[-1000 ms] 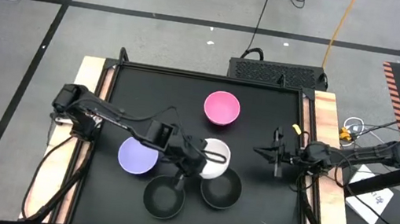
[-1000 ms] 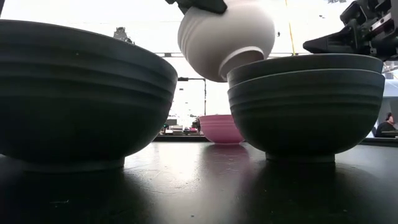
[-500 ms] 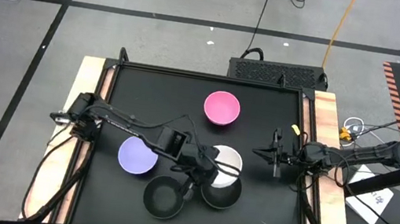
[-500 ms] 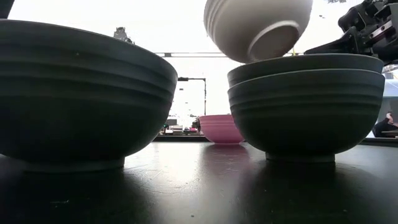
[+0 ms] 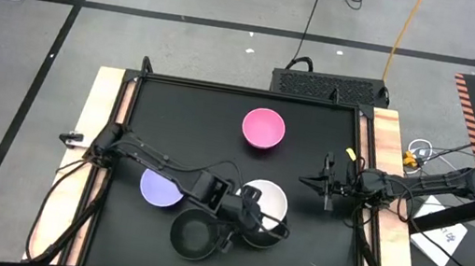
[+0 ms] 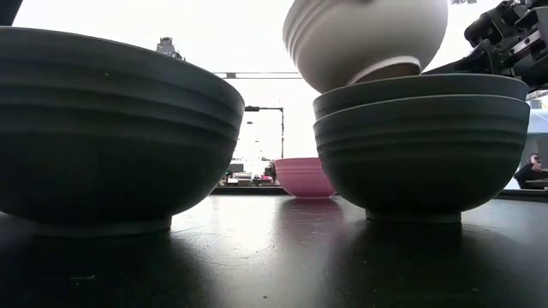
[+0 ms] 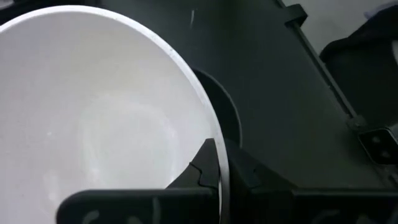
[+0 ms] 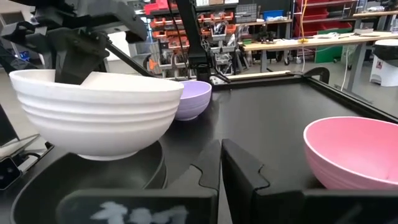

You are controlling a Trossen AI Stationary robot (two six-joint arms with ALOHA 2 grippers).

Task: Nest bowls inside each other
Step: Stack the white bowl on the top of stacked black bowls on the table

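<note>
My left gripper (image 5: pixel 243 208) is shut on the white bowl (image 5: pixel 265 199) and holds it over the stack of two black bowls (image 6: pixel 419 145). Only the stack's near rim (image 5: pixel 261 240) shows from above. In the low view the white bowl (image 6: pixel 368 38) is a little tilted, with its foot (image 6: pixel 385 70) down at the upper black bowl's rim (image 6: pixel 419 84). A third black bowl (image 5: pixel 194 237), the lavender bowl (image 5: pixel 159 187) and the pink bowl (image 5: pixel 264 128) stand on their feet on the table. My right gripper (image 5: pixel 322 185) hovers shut to the right of the stack. My left gripper pinches the white bowl's rim (image 7: pixel 210 134) on its near-left side, one finger inside (image 7: pixel 202 171) and one outside (image 7: pixel 245 174). The fingers slant down from the table's left. The bowl sits nearly upright over the black stack; whether its foot touches the upper black bowl I cannot tell.
The black mat (image 5: pixel 295 255) has free room along its far-left part and near-right corner. Raised wooden borders (image 5: pixel 386 146) flank it. The single black bowl stands close to the left of the stack. A workshop with benches shows beyond the table.
My left gripper has carried the white bowl toward the table's right and near edge, from beside the black stack to above it, and has lowered it a little. The bowl has gone from strongly tipped to nearly level. The grip has stayed shut.
</note>
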